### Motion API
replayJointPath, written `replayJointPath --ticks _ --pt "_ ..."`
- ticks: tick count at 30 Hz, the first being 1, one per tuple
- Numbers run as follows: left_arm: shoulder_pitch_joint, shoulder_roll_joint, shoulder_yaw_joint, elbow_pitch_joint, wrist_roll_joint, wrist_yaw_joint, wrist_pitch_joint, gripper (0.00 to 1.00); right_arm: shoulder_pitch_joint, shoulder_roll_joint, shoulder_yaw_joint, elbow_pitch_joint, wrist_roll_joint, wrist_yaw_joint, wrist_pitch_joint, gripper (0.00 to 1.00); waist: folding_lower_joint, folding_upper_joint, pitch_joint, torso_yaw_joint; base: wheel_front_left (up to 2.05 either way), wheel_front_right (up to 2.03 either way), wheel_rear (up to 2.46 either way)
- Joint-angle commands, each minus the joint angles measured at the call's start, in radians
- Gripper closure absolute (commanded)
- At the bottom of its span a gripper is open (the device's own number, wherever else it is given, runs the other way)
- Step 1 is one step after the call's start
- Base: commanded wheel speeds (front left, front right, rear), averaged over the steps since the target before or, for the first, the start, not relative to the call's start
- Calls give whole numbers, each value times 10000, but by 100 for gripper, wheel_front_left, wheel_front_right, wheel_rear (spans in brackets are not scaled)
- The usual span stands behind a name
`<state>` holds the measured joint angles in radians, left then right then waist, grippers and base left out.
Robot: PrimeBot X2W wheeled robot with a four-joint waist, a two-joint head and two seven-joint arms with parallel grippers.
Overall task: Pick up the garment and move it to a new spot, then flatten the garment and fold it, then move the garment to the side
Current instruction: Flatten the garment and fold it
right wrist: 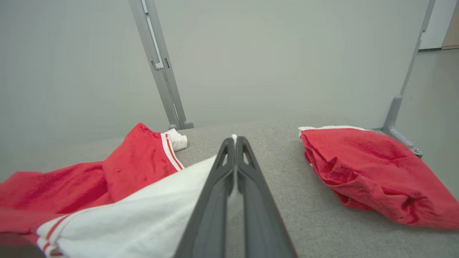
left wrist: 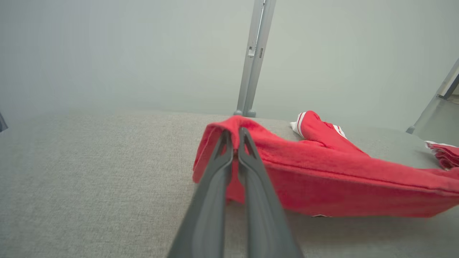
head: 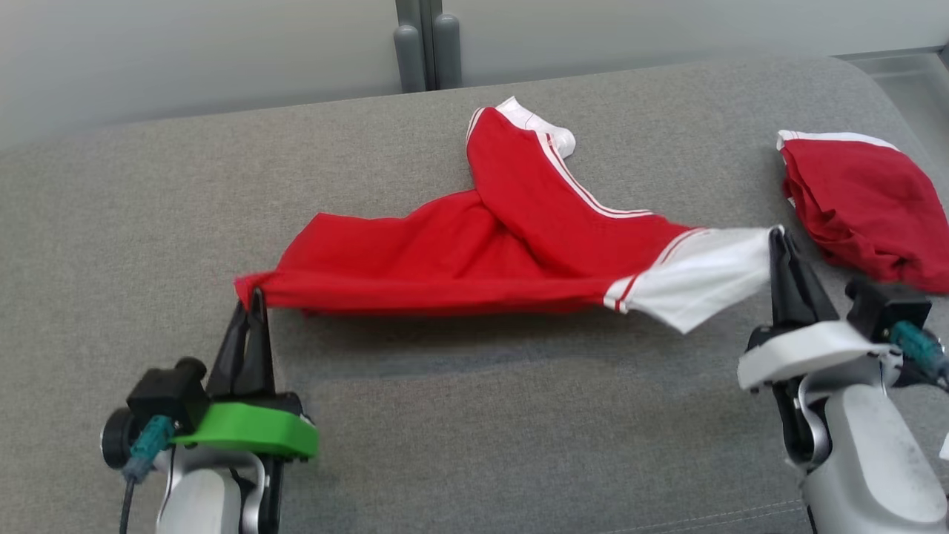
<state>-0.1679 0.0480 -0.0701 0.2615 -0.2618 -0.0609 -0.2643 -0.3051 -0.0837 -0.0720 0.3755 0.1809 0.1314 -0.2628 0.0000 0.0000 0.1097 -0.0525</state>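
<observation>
The garment (head: 474, 252) is red with white stripes and white cuffs, stretched across the grey cushion between my two grippers. My left gripper (head: 256, 297) is shut on its red left corner, seen up close in the left wrist view, where the gripper (left wrist: 235, 138) pinches the red cloth (left wrist: 322, 179). My right gripper (head: 777, 236) is shut on the white end of the garment; in the right wrist view the gripper (right wrist: 235, 139) grips the white fabric (right wrist: 143, 215). The front edge hangs lifted off the surface, while one sleeve lies folded back toward the far edge.
A second red garment (head: 860, 211) lies bunched at the right, close to my right gripper, also in the right wrist view as a red heap (right wrist: 373, 172). The grey cushion (head: 482, 445) spreads wide around. Metal posts (head: 426, 44) stand behind its far edge.
</observation>
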Motion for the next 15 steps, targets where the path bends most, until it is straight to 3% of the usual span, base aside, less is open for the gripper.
replayJointPath --ticks 1,9,15 --pt "-405 48 96 -185 213 -126 4 100 -340 -115 43 -197 103 -16 -26 100 0 0 36 13 0 0 0" --pt "-2706 693 403 -763 944 -573 4 100 -2294 -927 250 -1249 329 -16 -27 100 0 0 224 168 0 0 0" --pt "-5160 1765 -227 117 1189 -676 106 100 -4157 -1776 769 -1297 544 -16 -26 100 0 0 1383 310 0 0 0"
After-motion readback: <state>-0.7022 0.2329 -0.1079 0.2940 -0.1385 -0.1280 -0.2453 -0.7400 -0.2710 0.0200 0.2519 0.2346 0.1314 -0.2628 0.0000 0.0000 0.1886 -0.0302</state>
